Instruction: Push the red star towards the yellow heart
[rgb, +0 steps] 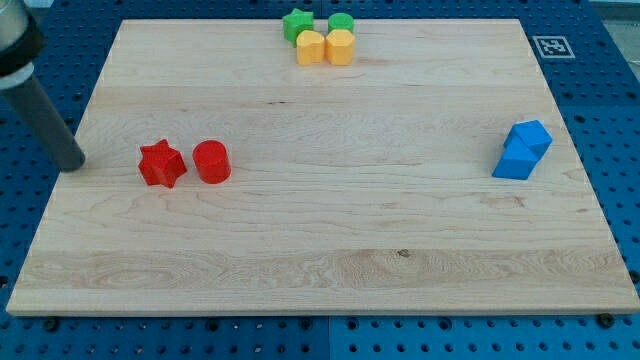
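Observation:
The red star (162, 164) lies on the left part of the wooden board (330, 250). A red cylinder (211, 161) sits right beside it on the view's right, nearly touching. The yellow heart (341, 46) is at the view's top centre, touching a yellow hexagon (311, 47) on its right. My tip (73, 166) rests at the board's left edge, to the left of the red star with a clear gap between them. The rod leans up toward the view's top left.
A green star (297, 24) and a green cylinder (341, 22) sit just above the two yellow blocks at the board's top edge. Two blue blocks (523, 150) lie together at the right. A blue pegboard (30, 230) surrounds the board.

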